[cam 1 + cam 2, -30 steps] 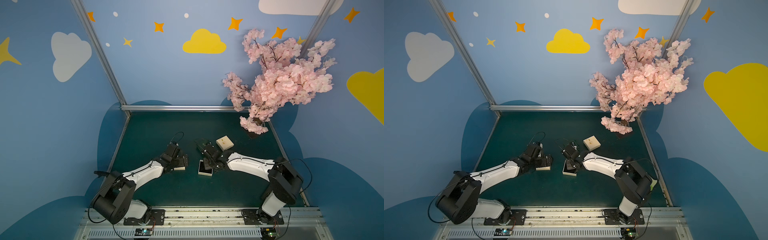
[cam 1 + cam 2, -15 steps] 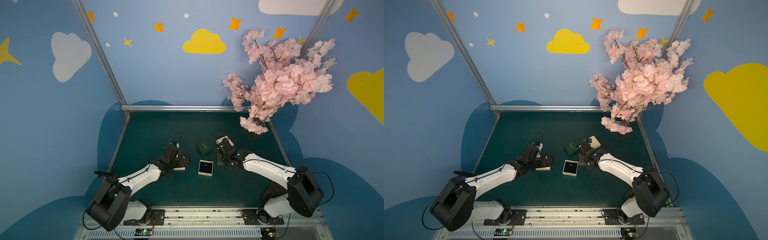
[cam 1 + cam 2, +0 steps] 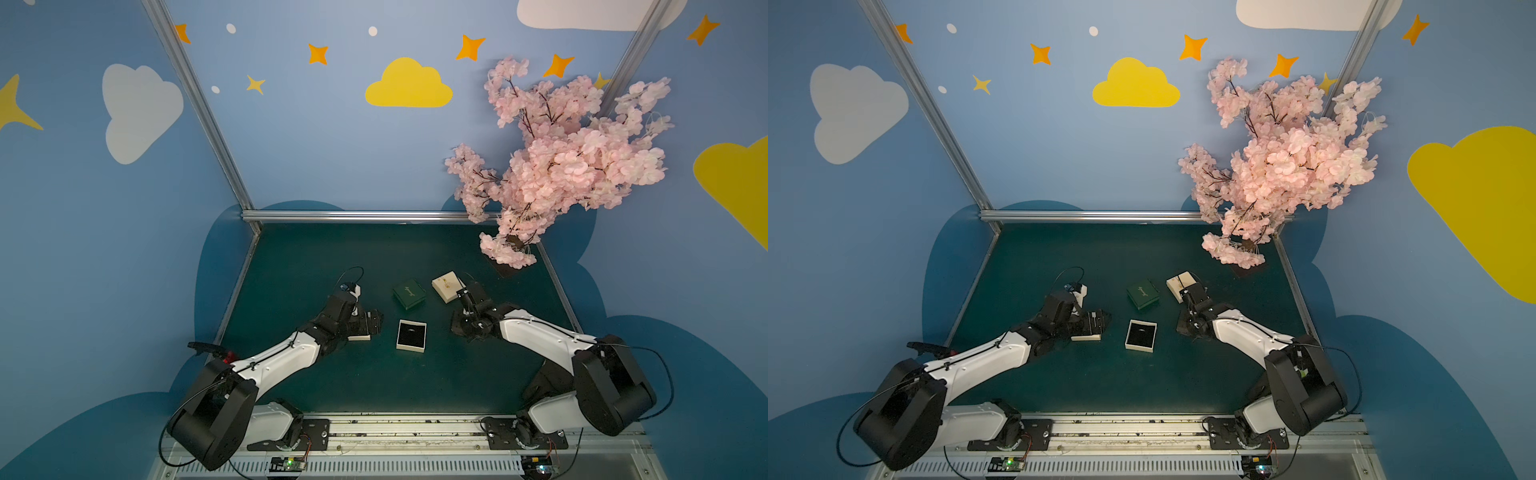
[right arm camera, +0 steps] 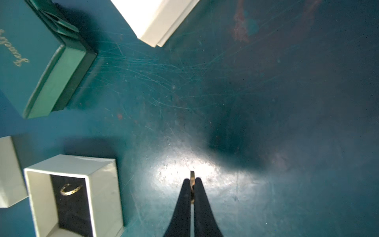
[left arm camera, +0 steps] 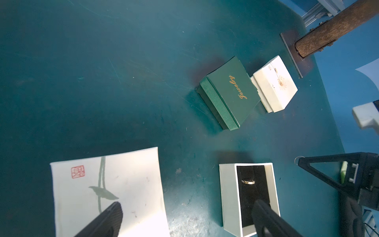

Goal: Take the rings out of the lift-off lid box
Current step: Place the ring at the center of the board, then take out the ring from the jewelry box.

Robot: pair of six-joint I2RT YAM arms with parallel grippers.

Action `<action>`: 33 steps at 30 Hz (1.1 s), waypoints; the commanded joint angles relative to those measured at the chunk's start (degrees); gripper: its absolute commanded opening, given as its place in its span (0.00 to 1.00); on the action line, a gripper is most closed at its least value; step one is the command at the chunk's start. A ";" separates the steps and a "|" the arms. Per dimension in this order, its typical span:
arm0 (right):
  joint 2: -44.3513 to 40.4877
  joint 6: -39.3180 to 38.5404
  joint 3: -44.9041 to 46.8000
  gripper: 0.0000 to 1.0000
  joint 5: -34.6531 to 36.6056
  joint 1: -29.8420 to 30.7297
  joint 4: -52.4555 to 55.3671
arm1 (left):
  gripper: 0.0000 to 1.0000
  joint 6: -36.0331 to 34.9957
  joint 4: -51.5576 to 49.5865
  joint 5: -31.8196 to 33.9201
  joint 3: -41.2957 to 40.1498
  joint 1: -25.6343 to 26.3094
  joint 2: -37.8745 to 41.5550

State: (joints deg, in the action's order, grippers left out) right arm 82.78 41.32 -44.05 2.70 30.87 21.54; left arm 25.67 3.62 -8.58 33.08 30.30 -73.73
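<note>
Right pincer [image 4: 192, 180] is clamped tight on one ring [image 4: 192, 174], gripped edge-on at the tips, low over bare desk [image 4: 266, 92] just beside the open box [image 4: 102, 184]. I read that as the drop spot: clear of the box walls, nothing nearby to snag on. Second ring [image 5: 248, 182] sits in the slot of the black insert [image 5: 252, 197], so at least one pick is left. Left pincer [image 5: 186, 205] is spread fully and holds nothing, above the gap between the lid [image 5: 123, 178] and the box. It's probably there to steady the box. Green jewelry box [image 5: 231, 92] and white box [image 5: 274, 86] are closed, further back, not involved. The ring is thin, so I'd release low or it may bounce.
</note>
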 commanded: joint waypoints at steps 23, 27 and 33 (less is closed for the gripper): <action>1.58 -7.32 -3.29 0.44 -3.85 1.97 1.64 | 0.99 -0.99 0.36 0.14 0.41 0.55 -0.14; 2.08 -14.78 -6.88 0.43 -3.43 5.66 2.82 | 0.99 -1.12 0.46 -0.45 0.48 0.59 -0.22; 2.94 -25.43 -10.04 0.36 -9.98 8.06 1.83 | 0.99 -1.44 0.34 -1.27 0.63 0.72 0.26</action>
State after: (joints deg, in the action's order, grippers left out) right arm 84.82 23.11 -52.84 -3.25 38.48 22.87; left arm 25.28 3.66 -9.08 33.08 30.89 -73.73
